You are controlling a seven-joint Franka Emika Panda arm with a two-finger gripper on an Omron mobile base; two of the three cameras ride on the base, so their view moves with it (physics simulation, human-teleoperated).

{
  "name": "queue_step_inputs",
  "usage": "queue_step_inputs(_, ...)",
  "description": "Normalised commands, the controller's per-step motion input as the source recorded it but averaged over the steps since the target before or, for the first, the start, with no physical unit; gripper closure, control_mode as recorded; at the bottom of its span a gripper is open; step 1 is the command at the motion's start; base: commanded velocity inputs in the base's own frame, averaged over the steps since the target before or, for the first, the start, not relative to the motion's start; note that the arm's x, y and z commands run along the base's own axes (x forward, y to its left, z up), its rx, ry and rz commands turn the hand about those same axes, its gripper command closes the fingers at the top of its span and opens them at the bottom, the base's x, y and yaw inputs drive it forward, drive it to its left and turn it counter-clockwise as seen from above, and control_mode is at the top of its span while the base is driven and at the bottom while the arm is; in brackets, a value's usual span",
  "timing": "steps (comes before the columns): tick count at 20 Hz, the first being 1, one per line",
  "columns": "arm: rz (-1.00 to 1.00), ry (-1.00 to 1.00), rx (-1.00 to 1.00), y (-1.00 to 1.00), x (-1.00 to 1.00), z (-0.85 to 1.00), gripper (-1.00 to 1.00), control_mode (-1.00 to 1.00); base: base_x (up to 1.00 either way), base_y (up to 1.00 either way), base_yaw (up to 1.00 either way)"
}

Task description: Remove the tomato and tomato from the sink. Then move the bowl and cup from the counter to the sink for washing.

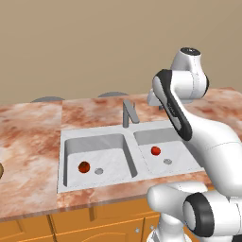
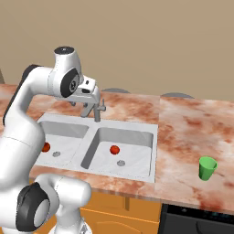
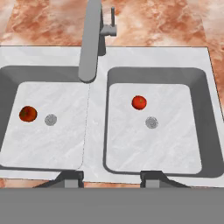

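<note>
The pale grey sink [image 1: 132, 134] has two basins. A darker orange-red tomato [image 1: 84, 167] [image 3: 27, 113] lies in the left basin beside its drain. In the right basin rests a brighter red tomato [image 1: 155, 151] [image 3: 139, 102] [image 2: 114, 149]. My gripper [image 3: 110, 177] [image 2: 87, 104] hangs high over the sink's near rim, between the basins, open with nothing between its fingers. The green cup [image 2: 207, 167] stands upright on the counter [image 2: 192, 123] right of the sink. A tan sliver of the bowl [image 1: 1, 171] shows at the left edge of the left base view.
The grey angular faucet [image 1: 127, 113] [image 3: 89, 43] rises behind the divider and reaches out over it, close below and ahead of my hand. A wall runs behind the counter. Orange cabinets [image 1: 71, 227] sit under the front edge, and a dark appliance [image 2: 201, 219] lies at lower right.
</note>
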Motion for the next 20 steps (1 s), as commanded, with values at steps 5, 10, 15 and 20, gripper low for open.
queue_step_inputs(5,0.03,-0.01,0.00,0.00,-0.06,0.00,-1.00,-1.00,0.00,0.00,0.00)
queue_step_inputs(10,0.08,-0.07,0.00,0.10,-0.18,0.00,-1.00,-1.00,0.00,0.00,0.00)
queue_step_inputs(15,0.04,-0.01,0.00,0.17,-0.13,0.00,-1.00,-1.00,0.00,0.00,0.00)
queue_step_inputs(20,0.00,0.00,0.00,0.20,-0.15,0.00,-1.00,-1.00,0.00,0.00,0.00)
